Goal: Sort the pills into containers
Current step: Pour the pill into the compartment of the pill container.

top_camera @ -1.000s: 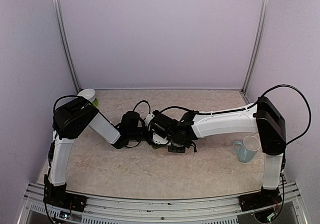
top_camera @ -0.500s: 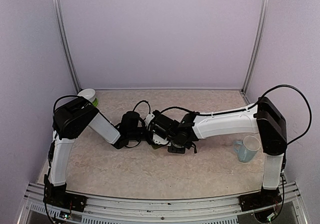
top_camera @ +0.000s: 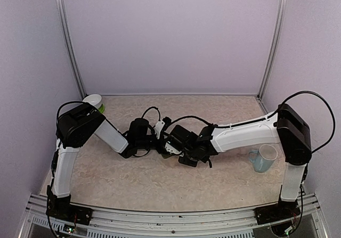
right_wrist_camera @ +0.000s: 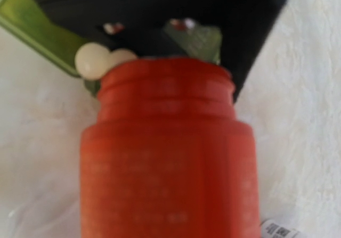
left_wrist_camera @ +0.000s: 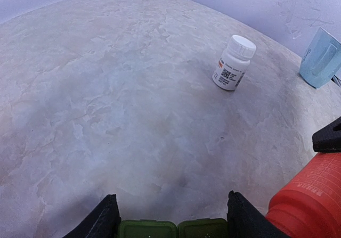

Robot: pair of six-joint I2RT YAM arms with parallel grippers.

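The marbled table (top_camera: 224,115) carries both arms reaching inward until their ends meet near its middle. A pale blue mug (top_camera: 262,158) stands beside the right forearm, just inward of the elbow, away from the action.

The right gripper (top_camera: 180,148) has a red pill bottle (right_wrist_camera: 169,158) clamped and tipped. Its own fingers are out of sight in its wrist view, so the hold is judged from the uncapped bottle hanging steady in the air. A white capped pill bottle (left_wrist_camera: 233,62) stands upright far ahead of the left gripper (left_wrist_camera: 171,219).

That gripper is closed around the green containers (left_wrist_camera: 173,230). The strip spans the gap from one finger to the other, its long axis running across the fingers.

From the right gripper the strip lies straight ahead of the bottle mouth, just beyond the lip and slanting away to the upper left. Two white pills (right_wrist_camera: 91,60) sit at the lip's left edge against the green. Whether they rest inside a compartment or on its rim cannot be told, so the pour probably needs the mouth kept over an open cell.
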